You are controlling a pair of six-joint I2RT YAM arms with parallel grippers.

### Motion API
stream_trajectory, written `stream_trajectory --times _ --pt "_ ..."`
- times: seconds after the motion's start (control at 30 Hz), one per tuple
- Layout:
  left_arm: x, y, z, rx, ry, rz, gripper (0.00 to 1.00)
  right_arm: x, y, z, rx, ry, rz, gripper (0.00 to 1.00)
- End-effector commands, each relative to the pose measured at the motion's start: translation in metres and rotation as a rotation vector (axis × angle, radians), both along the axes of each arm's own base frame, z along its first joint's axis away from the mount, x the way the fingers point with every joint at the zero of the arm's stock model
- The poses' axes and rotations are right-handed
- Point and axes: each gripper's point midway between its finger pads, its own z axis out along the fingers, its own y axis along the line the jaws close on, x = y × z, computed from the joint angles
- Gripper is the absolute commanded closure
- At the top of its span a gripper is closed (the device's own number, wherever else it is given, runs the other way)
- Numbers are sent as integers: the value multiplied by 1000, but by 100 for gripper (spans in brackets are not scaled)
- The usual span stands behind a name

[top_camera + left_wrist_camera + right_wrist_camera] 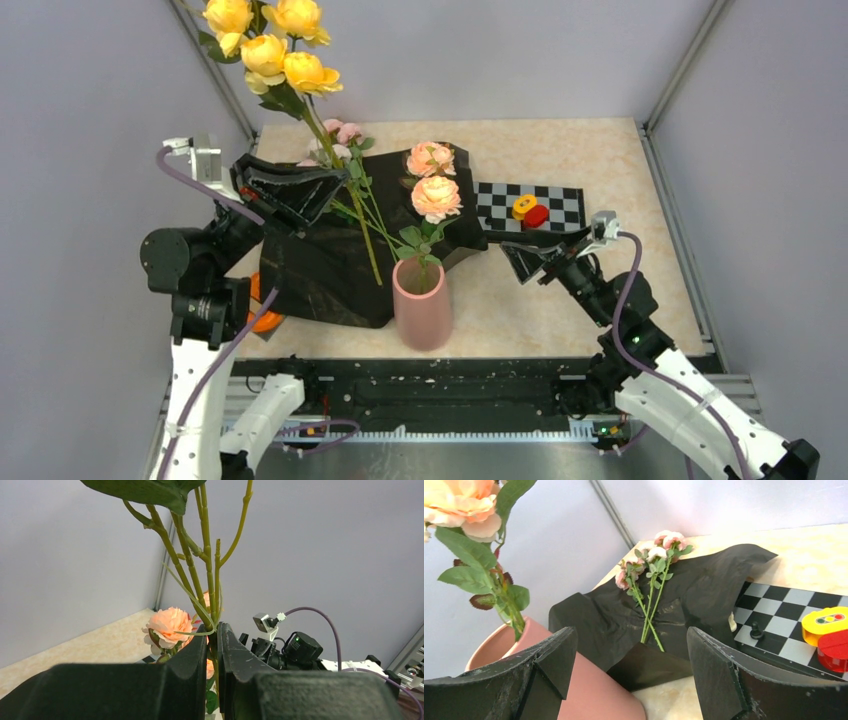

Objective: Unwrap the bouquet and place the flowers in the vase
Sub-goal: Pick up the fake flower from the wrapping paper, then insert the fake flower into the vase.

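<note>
The left gripper point(212, 672) is almost closed, with a thin gap only, and it clamps the green stems of the yellow flowers point(268, 45). The stems pass btw. the two fingers. The lower stem ends hang over the black wrapping paper point(320, 270), at approx. 10 o'clock from the vase point(423, 305).

The right gripper point(631, 637) is wide open and holds nothing. It hovers at 3 o'clock from the vase, near it but apart.

The vase stands upright at 6 o'clock on the table point(610, 160), w/ the peach flowers point(436, 195) in it. The pink flowers point(655, 555) lie on the paper toward 11 o'clock.

The top yellow blooms are cut off by the picture edge. The left wrist view shows stems and a leaf but no yellow blooms. In the right wrist view one finger hides part of the vase. An orange thing point(264, 312) behind the left arm is too covered to identify.

The left arm is folded at 9 o'clock, wrist raised, gripper pointing to 3 o'clock. The right arm reaches low from 5 o'clock toward 10 o'clock. Behind it are a checkerboard mat point(562, 205), a yellow block point(524, 206) and a red block point(537, 216).
</note>
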Motion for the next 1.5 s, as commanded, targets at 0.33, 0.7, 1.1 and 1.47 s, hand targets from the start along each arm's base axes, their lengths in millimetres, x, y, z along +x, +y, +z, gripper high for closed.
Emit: stream_trajectory --times 0.33,0.7,1.1,1.47 --pt "38 -54 -15 23 -65 -30 100 11 -16 -8 24 14 -102 18" --pt "37 -74 -68 85 -115 15 100 12 -19 -12 23 18 -118 18" --pt "22 -77 -110 123 -77 -47 100 11 -18 -15 28 29 -114 18" --pt "12 -71 -139 142 -32 -60 100 13 -18 -22 25 48 -117 18"
